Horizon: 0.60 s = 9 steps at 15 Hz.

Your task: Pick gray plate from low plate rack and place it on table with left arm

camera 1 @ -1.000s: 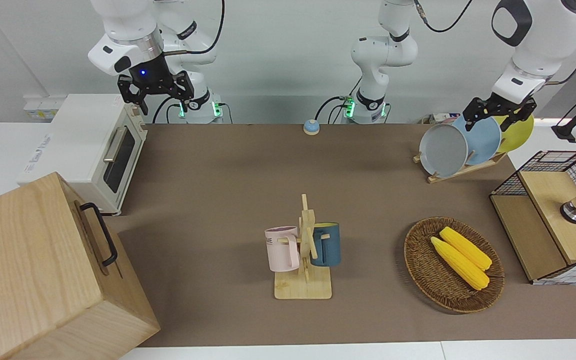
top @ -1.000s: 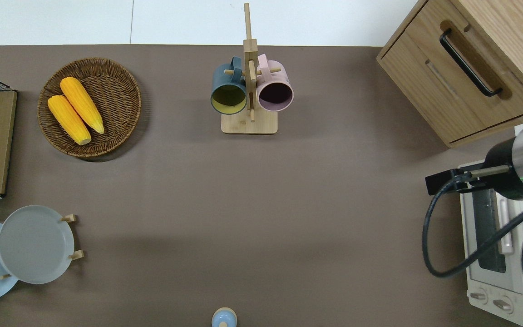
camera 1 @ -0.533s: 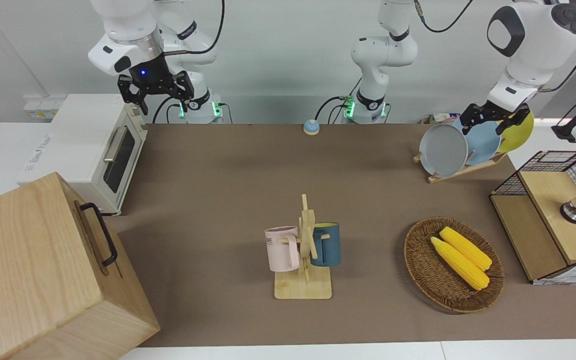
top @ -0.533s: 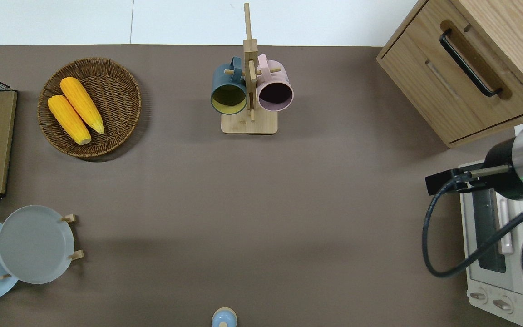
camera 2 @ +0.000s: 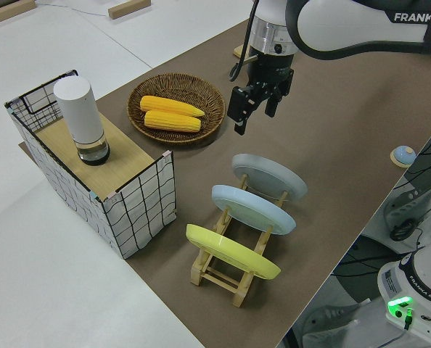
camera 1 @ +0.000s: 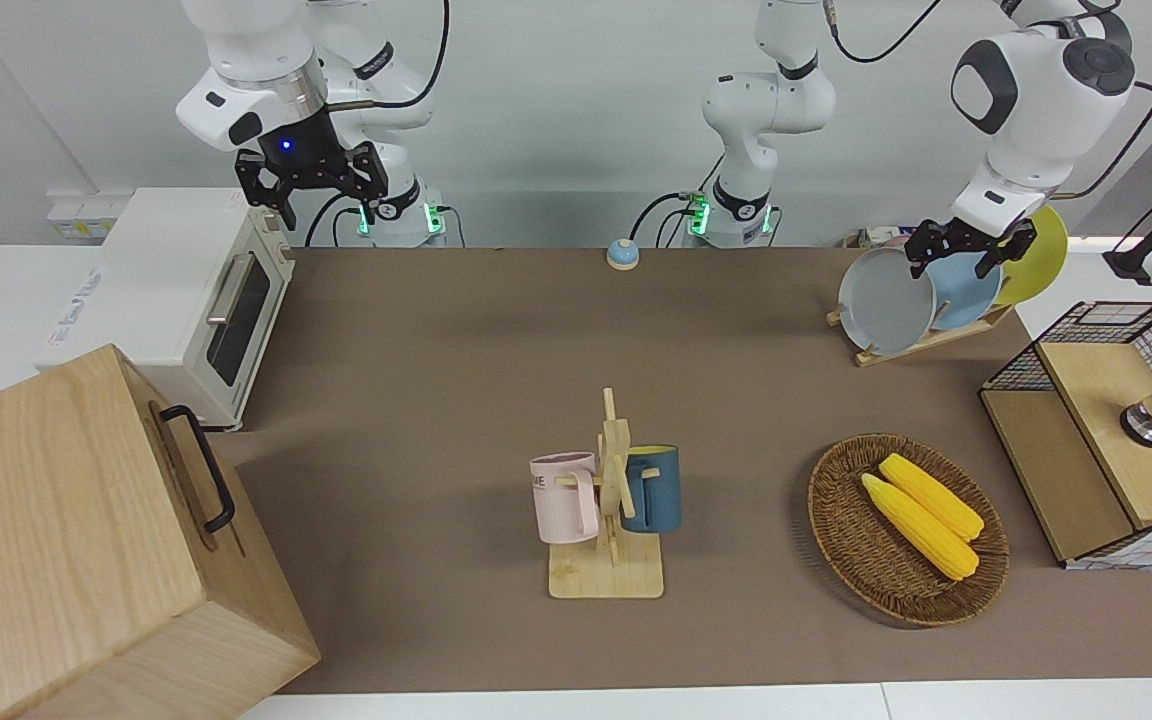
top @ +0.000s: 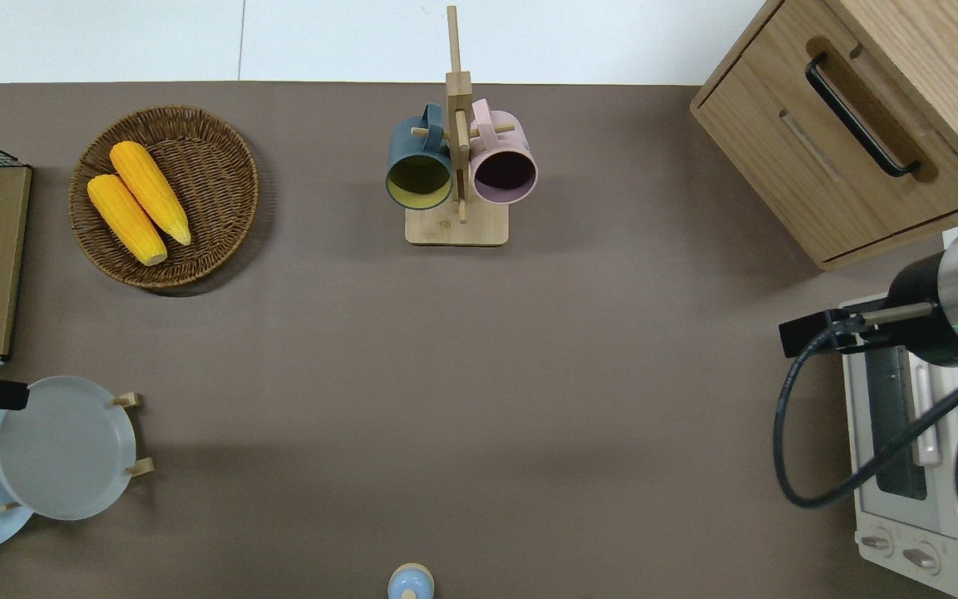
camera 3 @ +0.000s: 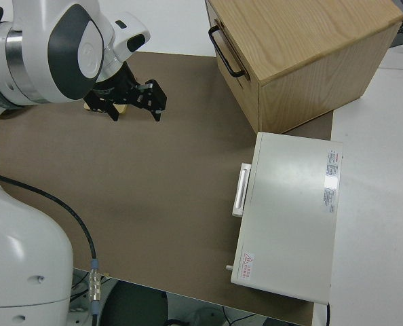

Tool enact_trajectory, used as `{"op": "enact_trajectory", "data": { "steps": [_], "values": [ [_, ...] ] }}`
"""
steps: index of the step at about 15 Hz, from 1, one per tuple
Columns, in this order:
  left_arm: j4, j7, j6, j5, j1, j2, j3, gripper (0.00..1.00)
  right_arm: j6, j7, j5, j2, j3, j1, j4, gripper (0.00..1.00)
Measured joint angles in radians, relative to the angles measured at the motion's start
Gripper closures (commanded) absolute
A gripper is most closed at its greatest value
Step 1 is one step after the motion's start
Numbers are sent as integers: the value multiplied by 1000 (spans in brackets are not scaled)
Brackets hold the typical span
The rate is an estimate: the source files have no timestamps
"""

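The left claw point(camera 1: 954, 252) has slid along the rack toward the gray plate over the last second; it was up over the blue and yellow plates, now it hangs just above the gray plate's top rim. Nothing else moved.

Left to right in the front view: right claw point(camera 1: 308, 185) parked, fingers apart, holding nothing. Then mug stand point(camera 1: 608, 500) mid-counter, corn basket point(camera 1: 906, 528), and the low plate rack point(camera 1: 921, 338) at the left arm's end of the counter point(camera 1: 456, 360).

The gray plate point(camera 1: 886, 300) sits tilted in the rack's end slot, the 1 toward the counter's middle, with the blue plate point(camera 1: 971, 290) in the next slot and the yellow plate point(camera 1: 1041, 262) in the last of the 3. Side view shows the left claw with fingers apart, empty, pointing down, clear of the plates.

Step in hand: approach for the grasp. To do it well, I'd say line the open fingers so 1 goes on each face of the gray plate's upper rim, matching the plate's lean. The gap to the blue plate looks tight, so the finger on that side needs to slip in without nudging it. Come down slowly, close firmly on the rim, then lift along the pegs' slant, not straight sideways, or the rack may drag. Bare counter beside the rack, toward the middle, looks like a fine drop spot.
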Motion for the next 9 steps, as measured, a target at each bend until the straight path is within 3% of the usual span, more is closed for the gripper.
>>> {"op": "enact_trajectory", "data": {
  "steps": [9],
  "values": [
    [-138,0,110,32,12,-33,10,7,0,0,0,0,0,0,0,13]
  ]
}}
